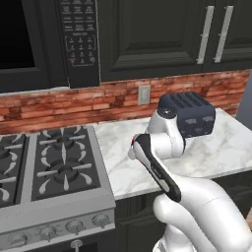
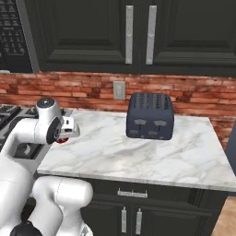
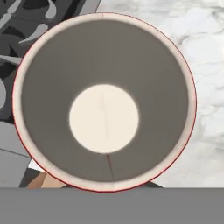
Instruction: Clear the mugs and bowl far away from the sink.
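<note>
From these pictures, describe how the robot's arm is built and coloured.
The arm is made of glossy white rounded segments with dark joint caps. One link carries a long black strip with small markings. A round grey-and-black cap tops the arm in the right base view. The gripper's fingers can't be made out.

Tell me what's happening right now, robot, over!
Gripper state: cannot tell. Red mug right under the hand, seen from above, by the counter's stove-side edge. Toaster stands well off to the side, not in the way.
</note>
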Tool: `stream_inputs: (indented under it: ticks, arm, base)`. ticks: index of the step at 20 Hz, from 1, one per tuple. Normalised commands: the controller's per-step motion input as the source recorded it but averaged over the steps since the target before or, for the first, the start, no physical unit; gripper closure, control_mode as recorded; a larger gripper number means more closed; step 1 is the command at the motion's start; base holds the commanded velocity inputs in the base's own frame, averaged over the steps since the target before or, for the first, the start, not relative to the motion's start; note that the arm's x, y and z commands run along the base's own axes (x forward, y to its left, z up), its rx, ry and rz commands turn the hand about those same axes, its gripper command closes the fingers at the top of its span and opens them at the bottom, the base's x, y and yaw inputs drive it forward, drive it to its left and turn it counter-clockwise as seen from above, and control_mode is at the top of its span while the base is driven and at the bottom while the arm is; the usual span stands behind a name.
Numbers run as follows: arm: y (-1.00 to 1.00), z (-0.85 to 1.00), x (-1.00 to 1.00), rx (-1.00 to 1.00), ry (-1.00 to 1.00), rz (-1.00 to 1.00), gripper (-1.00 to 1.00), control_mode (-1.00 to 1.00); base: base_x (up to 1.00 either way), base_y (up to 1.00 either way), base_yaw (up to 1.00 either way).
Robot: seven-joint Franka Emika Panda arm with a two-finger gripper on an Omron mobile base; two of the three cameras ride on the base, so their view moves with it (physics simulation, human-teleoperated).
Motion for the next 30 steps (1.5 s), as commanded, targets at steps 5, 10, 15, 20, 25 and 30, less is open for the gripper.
stream_inputs:
  ticks: [5, 10, 15, 20, 25, 30]
  arm:
    - [0.56, -0.59, 0.87, -0.02, 0.01, 0.14, 1.0, -1.0]
    - [0.41, -0.49, 0.63, -0.06, 0.05, 0.05, 1.0, -1.0]
    - [0.15, -0.35, 0.49, -0.06, 0.06, 0.01, 1.0, -1.0]
    - [0.0, -0.25, 0.44, -0.03, 0.08, 0.0, -1.0, -1.0]
    - [0.0, -0.19, 0.4, -0.02, 0.08, 0.0, -1.0, -1.0]
    - [0.0, 0.12, -0.02, 0.0, 0.01, 0.0, -1.0, -1.0]
  base:
    - [0.0, 0.0, 0.0]
    - [0.0, 0.0, 0.0]
    - [0.0, 0.0, 0.0]
    - [0.0, 0.0, 0.0]
    - [0.0, 0.0, 0.0]
    - [0.0, 0.0, 0.0]
